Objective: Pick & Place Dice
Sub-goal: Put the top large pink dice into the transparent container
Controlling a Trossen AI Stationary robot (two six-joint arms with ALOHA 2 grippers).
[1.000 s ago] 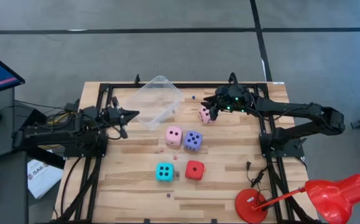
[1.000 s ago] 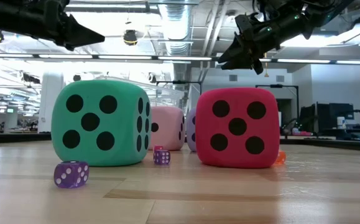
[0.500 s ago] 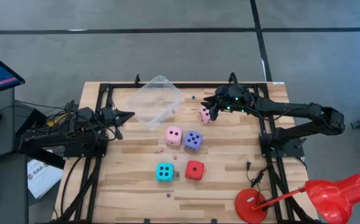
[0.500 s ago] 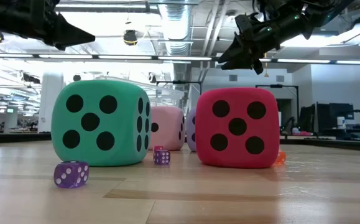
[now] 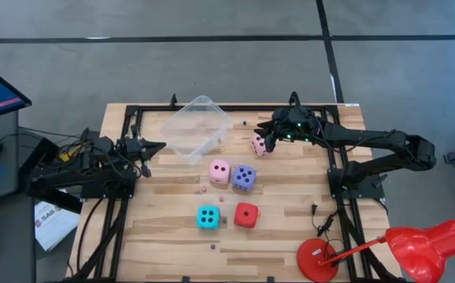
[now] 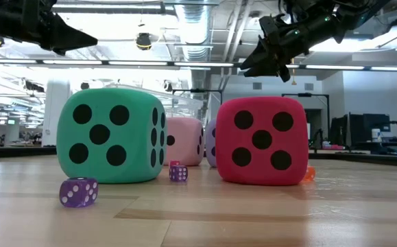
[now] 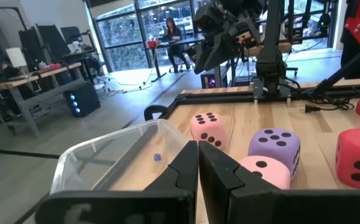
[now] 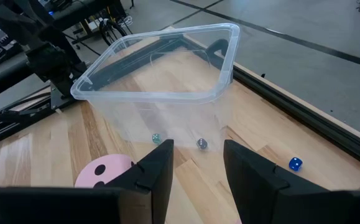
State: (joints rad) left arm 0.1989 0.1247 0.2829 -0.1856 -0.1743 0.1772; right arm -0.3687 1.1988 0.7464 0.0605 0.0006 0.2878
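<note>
dice (image 5: 229,194) sit flat on table (image 5: 290,228); no long axis.

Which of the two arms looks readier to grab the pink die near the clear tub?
The right one, probably. Its right gripper hangs open just above that pink die, beside the clear tub. The left gripper is shut, at the table's left edge.

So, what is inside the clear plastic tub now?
Inside the clear plastic tub two tiny dice lie on its floor: a small green one and a small grey one. None of the big dice is in it. The gripper fingers cover its near edge.
</note>
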